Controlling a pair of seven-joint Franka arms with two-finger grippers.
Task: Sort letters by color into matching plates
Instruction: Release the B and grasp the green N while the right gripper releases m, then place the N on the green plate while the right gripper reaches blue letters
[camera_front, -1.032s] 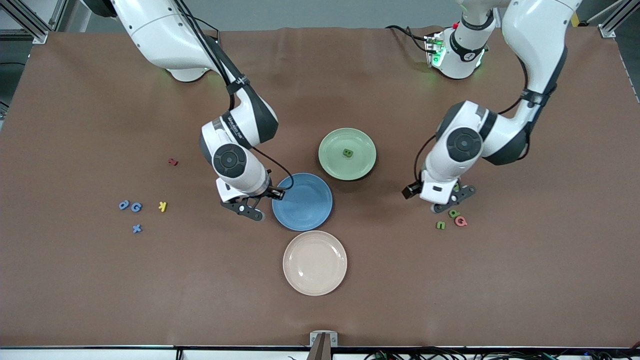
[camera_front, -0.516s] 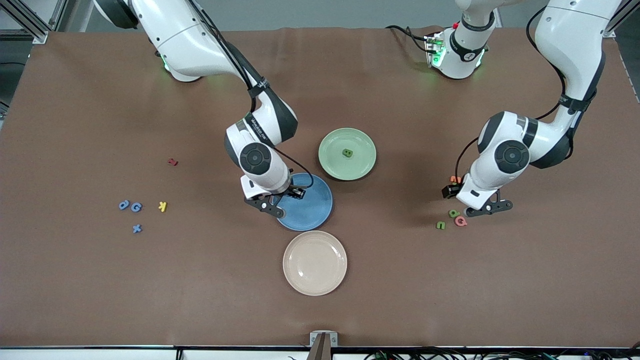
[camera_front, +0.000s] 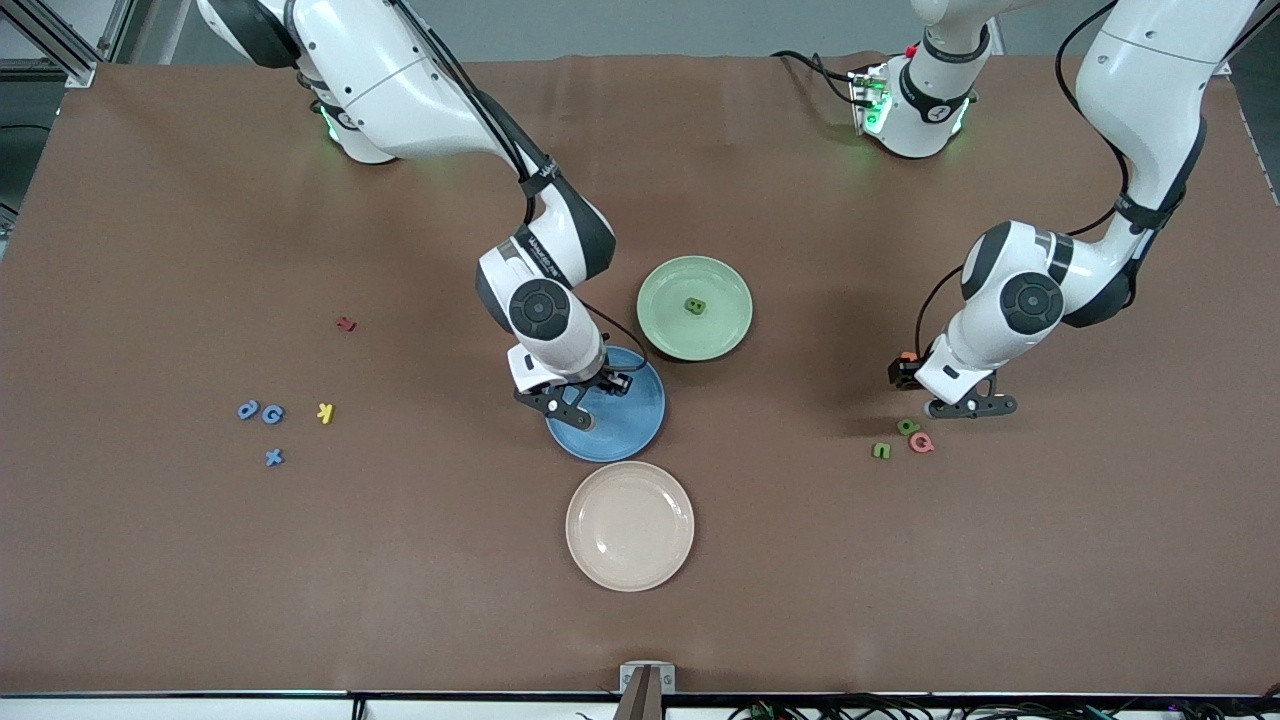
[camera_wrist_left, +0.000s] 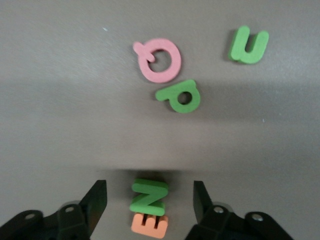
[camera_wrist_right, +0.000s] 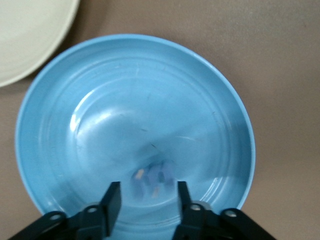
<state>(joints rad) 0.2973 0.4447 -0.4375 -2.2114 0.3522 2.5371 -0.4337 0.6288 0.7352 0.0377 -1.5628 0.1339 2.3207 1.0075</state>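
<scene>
Brown bench: the right pincer (camera_front: 578, 402), fingers parted, hangs over the blue plate (camera_front: 625, 425), a blurred blue letter (camera_wrist_right: 152, 181) between them, seemingly dropping. The left pincer (camera_wrist_left: 148, 207) stands open astride the green N (camera_wrist_left: 149, 196), ready to grip it for the green plate (camera_front: 695, 307).

Brown table (camera_front: 800, 580) carries blue plate (camera_front: 630, 425), green plate (camera_front: 720, 325), cream plate (camera_front: 630, 526), scattered foam letters (camera_front: 272, 414).
</scene>
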